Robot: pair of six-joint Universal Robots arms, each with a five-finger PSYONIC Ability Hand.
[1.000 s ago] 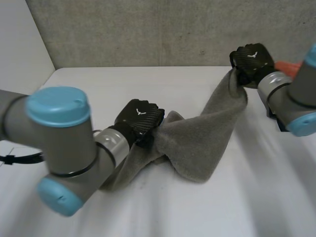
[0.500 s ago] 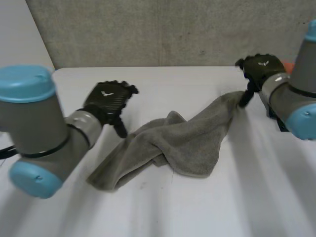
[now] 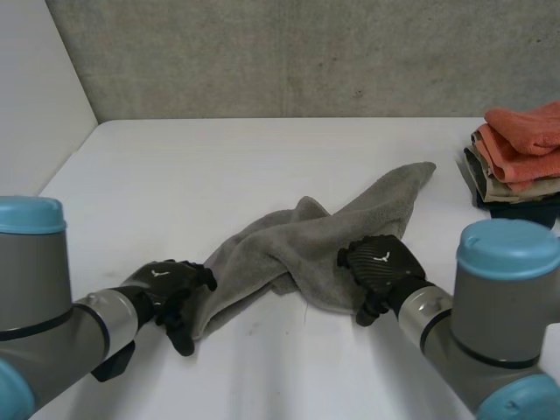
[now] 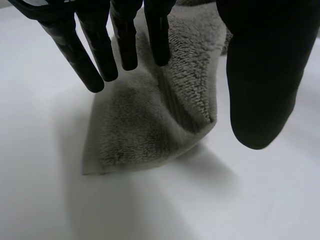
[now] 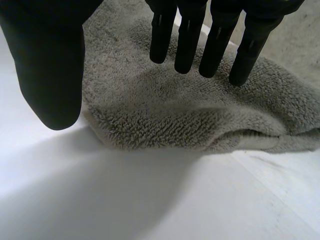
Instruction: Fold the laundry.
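A grey towel (image 3: 315, 245) lies crumpled across the middle of the white table (image 3: 219, 166), running from the near left to the far right. My left hand (image 3: 166, 289) hovers at the towel's near left corner (image 4: 145, 135), fingers (image 4: 125, 40) straight and spread above the cloth, thumb apart, nothing pinched. At the towel's near right edge (image 5: 170, 125) is my right hand (image 3: 378, 269), its fingers (image 5: 215, 40) straight over the cloth and its thumb to the side, holding nothing.
A stack of folded cloths (image 3: 516, 153), orange on top with beige and dark ones below, sits at the table's far right edge. A grey wall runs behind the table.
Both hands let go of the towel, which dropped flat onto the table. The hands then moved toward me, down to the towel's near left corner and near right edge.
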